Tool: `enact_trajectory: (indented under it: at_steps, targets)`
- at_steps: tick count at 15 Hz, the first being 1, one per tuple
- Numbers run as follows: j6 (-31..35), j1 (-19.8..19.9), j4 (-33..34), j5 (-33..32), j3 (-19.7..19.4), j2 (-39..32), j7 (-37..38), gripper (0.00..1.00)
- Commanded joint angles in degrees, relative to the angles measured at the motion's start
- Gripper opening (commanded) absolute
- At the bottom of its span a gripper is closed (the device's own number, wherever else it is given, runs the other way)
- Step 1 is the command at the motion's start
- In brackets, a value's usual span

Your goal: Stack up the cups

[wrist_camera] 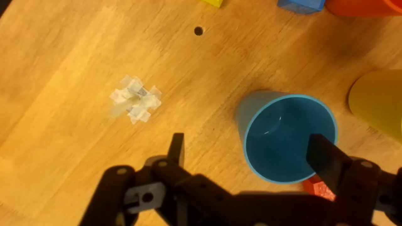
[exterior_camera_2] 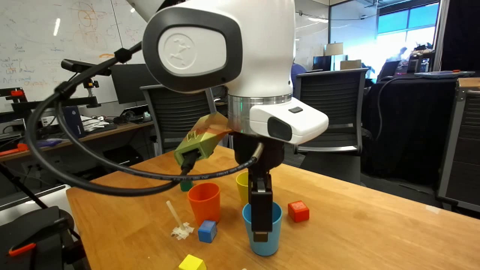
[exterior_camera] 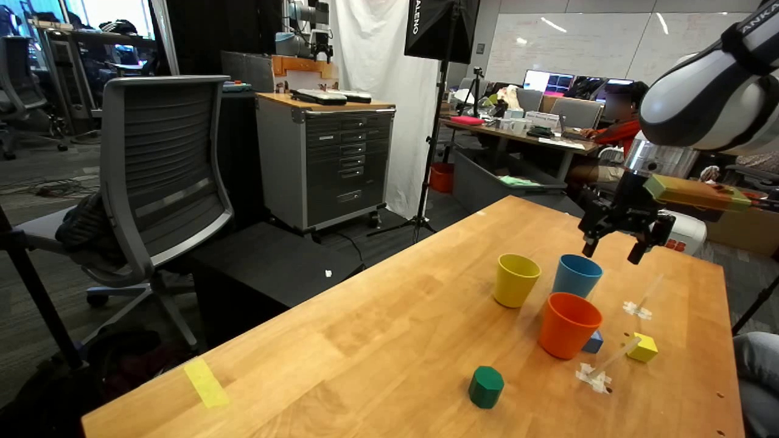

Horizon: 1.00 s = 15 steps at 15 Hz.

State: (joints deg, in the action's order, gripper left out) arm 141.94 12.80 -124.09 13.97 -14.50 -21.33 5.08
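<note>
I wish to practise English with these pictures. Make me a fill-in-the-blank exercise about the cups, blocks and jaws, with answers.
1. Besides the orange cup and the blue cup, a third cup stands on the table; its colour is ____.
2. In the wrist view, the half-hidden block behind the blue cup is ____.
3. The closest block to the orange cup is ____.
4. The jaws hold nothing; they are not shut but ____.

Missing words: yellow; red; blue; open.

Arm [exterior_camera: 700, 100], above the gripper [exterior_camera: 611, 250]: letters "ANKA". Softbox [exterior_camera: 437, 31], higher than the gripper and well apart: "ALENO", preceding letter unclear. Whiteboard [exterior_camera_2: 35, 41], beyond the gripper: handwriting, illegible. Cable [exterior_camera_2: 212, 175], beside the gripper: print, too small to read.
</note>
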Motion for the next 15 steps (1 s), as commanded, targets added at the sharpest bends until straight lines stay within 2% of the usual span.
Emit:
enact_trajectory:
  at_steps: [1,8,9,10,15]
  targets:
    - [2.9,2.1,1.9,1.8,2.4,-2.3,-1.3,1.0]
    - [4.0,3.0,3.0,2.4,4.6,-4.8,-1.7,1.0]
    - [3.4,3.4,3.2,2.9,5.0,-4.9,-1.8,0.75]
    - [3.2,3.6,3.4,3.3,5.3,-5.0,-1.8,0.74]
    - [3.3,4.3,4.3,5.0,5.9,-5.5,-1.6,0.35]
